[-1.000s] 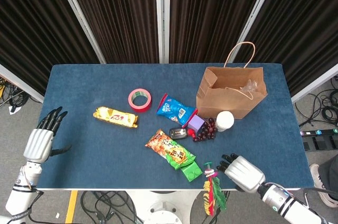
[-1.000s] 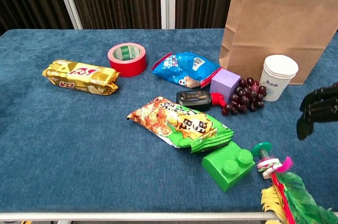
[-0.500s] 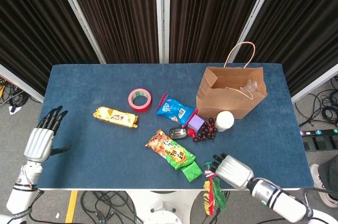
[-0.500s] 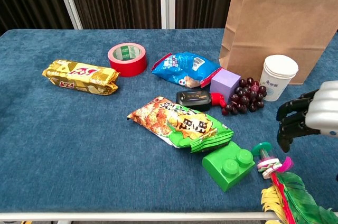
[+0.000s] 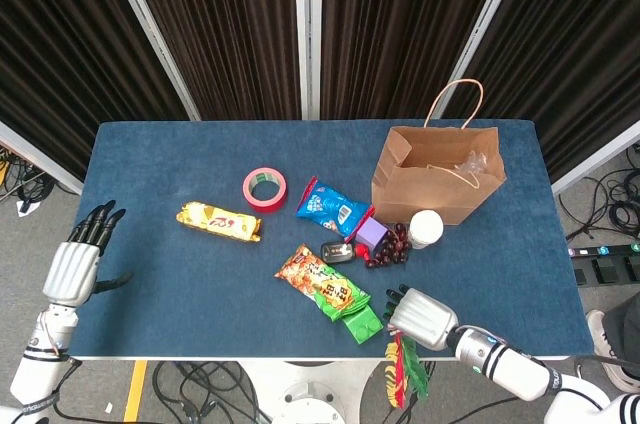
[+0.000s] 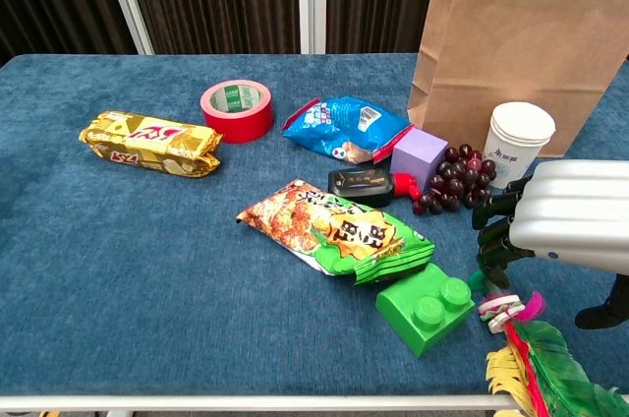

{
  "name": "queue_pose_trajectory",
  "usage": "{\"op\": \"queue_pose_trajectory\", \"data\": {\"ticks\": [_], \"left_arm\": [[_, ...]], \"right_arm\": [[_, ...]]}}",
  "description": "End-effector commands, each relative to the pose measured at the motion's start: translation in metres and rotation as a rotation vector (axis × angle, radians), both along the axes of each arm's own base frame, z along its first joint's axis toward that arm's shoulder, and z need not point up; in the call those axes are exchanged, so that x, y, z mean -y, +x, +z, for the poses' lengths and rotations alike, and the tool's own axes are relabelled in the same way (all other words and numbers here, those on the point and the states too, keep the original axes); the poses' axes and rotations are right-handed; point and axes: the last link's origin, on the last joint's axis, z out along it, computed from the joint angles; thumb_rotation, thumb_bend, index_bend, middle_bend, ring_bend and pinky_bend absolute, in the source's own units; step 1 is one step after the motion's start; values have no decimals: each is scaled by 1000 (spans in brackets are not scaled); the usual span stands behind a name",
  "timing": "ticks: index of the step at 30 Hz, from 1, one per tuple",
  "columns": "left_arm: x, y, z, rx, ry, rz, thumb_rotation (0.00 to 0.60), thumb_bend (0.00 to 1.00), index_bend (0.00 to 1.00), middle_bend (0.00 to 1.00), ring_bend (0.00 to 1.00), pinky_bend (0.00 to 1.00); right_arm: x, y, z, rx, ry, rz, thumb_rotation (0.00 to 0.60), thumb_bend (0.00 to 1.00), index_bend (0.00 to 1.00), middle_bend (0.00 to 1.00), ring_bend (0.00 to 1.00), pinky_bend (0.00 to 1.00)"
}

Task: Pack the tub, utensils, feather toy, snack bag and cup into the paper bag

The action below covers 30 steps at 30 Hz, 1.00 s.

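Hovering with fingers spread and empty over the ringed end of the feather toy (image 6: 503, 307) at the table's near edge, the right hand (image 6: 550, 215) should, I judge, pinch that ring cleanly, clear of the green block (image 6: 427, 311), before carrying it to the paper bag (image 5: 438, 174).

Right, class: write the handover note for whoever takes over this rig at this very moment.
Left hand: idle off the table's left edge, holding nothing.
Right hand: above the feather toy, fingers curled down near its ringed end; no grip visible.
Paper bag stands open at the far right; clear items inside, unidentifiable.
Cup beside the bag, snack bag mid-table.
Left: toy, snack bag, cup; tub and utensils not seen on the table.
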Motion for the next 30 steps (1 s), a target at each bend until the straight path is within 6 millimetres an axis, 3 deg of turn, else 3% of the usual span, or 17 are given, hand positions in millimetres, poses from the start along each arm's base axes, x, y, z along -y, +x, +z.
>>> {"op": "queue_pose_trajectory", "data": {"ticks": [1,9,15,22,30], "left_arm": [[1,-1,0,-1,-1,0,600,84,114,88,35,197],[1,-3,0,6,8,4,600,84,113,88,35,197],[1,-4,3,13,16,6,600,84,114,88,35,197],[1,-7,4,18,19,12,600,84,114,88,35,197],[1,-9,5,25,25,16,600,83,114,88,35,197]], "right_arm": [[2,-1,-3,-2,2,-1,600,0,446,387,193,348],[6,2,-14,-2,13,4,600,0,451,379,191,348],[7,4,-21,-6,18,5,600,0,454,317,131,343],[8,3,-22,2,1,-2,600,0,454,317,131,343],[7,-2,-36,-11,16,-13,600,0,498,359,137,343]]}}
